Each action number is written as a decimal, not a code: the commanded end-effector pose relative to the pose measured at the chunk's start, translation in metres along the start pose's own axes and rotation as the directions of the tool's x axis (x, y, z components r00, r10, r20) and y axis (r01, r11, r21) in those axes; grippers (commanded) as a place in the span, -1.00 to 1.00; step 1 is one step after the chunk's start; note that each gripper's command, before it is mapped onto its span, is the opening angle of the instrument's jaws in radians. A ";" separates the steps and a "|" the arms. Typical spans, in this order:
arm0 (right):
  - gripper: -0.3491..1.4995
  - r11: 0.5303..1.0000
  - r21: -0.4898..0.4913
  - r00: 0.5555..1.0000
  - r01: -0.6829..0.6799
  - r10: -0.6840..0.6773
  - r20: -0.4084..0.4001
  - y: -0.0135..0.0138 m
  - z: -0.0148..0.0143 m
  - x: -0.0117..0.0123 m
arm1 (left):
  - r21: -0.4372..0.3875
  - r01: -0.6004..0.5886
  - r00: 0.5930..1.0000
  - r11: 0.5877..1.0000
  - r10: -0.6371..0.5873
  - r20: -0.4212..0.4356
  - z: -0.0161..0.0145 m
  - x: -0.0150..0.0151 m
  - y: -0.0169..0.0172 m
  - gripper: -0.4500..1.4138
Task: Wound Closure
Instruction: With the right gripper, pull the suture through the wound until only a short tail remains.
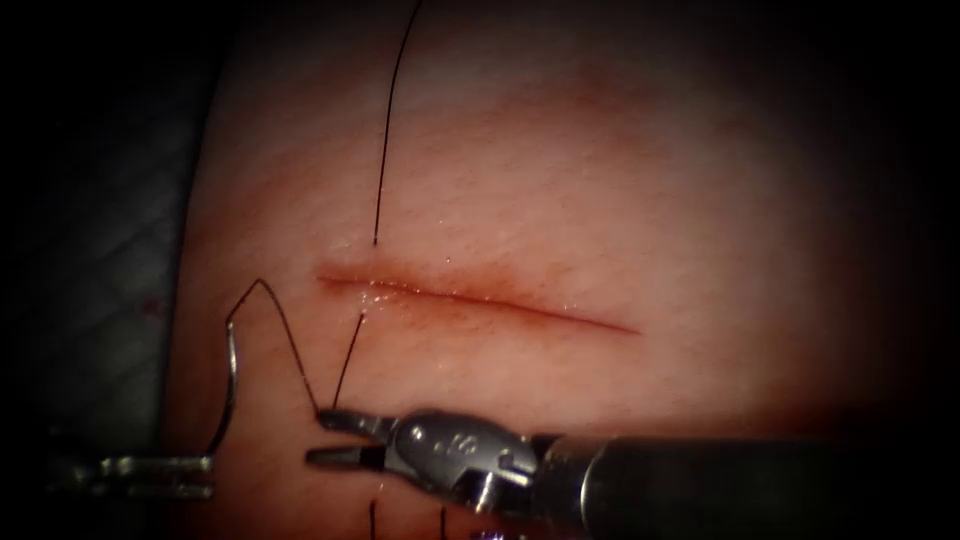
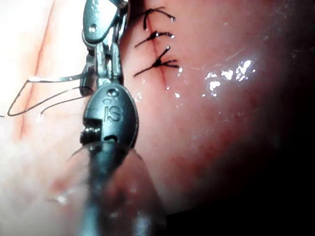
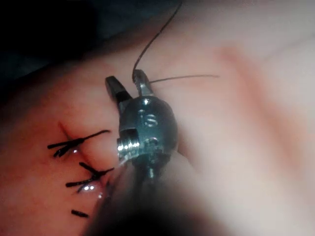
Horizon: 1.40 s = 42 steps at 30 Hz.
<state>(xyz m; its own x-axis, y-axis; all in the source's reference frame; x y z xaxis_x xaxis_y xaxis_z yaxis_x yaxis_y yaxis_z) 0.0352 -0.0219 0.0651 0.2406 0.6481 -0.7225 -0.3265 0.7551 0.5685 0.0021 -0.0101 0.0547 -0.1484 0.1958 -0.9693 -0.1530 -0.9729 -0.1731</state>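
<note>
The cut [image 1: 470, 297] runs across the tissue [image 1: 620, 180]. Thread [image 1: 385, 140] comes down from above, enters the tissue just above the cut's left end and comes out below it. From there it runs to the upper jaw of my right tool [image 1: 322, 437], whose jaws are open, thread [image 3: 147, 46] touching one tip. The thread loops on to the curved needle [image 1: 229, 390], which lies outside the tissue, left of and below the cut. My left tool [image 1: 190, 470] is shut on the needle near its tip end; the needle [image 2: 56, 77] sticks out sideways from those jaws [image 2: 90, 81].
Several finished stitches with cut thread ends [image 2: 158, 49] sit on a closed stretch of wound beside the left tool, and stitches [image 3: 74, 143] lie beside the right tool. Short thread ends [image 1: 372, 515] stand below the right tool. The tissue's left edge [image 1: 195, 250] drops to dark cloth.
</note>
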 end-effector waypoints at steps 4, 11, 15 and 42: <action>0.78 0.997 -0.019 0.997 0.074 -0.075 -0.027 0.0023 0.0001 0.0008 | 0.096 -0.017 0.999 0.995 0.014 0.036 -0.0013 -0.0012 -0.0023 -1.00; 0.69 0.974 -0.053 0.975 0.220 -0.220 0.018 0.0051 0.0011 0.0009 | 0.198 -0.025 0.996 0.980 0.007 0.090 -0.0029 -0.0035 -0.0056 -1.00; 0.65 0.955 -0.078 0.958 0.286 -0.281 0.063 0.0064 0.0025 0.0008 | 0.201 -0.026 0.996 0.979 0.008 0.092 -0.0025 -0.0042 -0.0060 -1.00; -1.00 0.992 -0.104 0.959 0.071 -0.039 0.281 0.0073 0.0029 -0.0021 | 0.209 -0.046 0.994 0.977 0.025 0.103 -0.0023 -0.0052 -0.0057 -1.00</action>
<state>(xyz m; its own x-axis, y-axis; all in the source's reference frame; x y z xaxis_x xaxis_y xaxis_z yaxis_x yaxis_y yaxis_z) 0.0344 -0.0170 0.0716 0.4991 0.6220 -0.6033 -0.4046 0.7829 0.4725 0.0065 -0.0057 0.0600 -0.2538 0.1837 -0.9497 -0.3454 -0.9343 -0.0884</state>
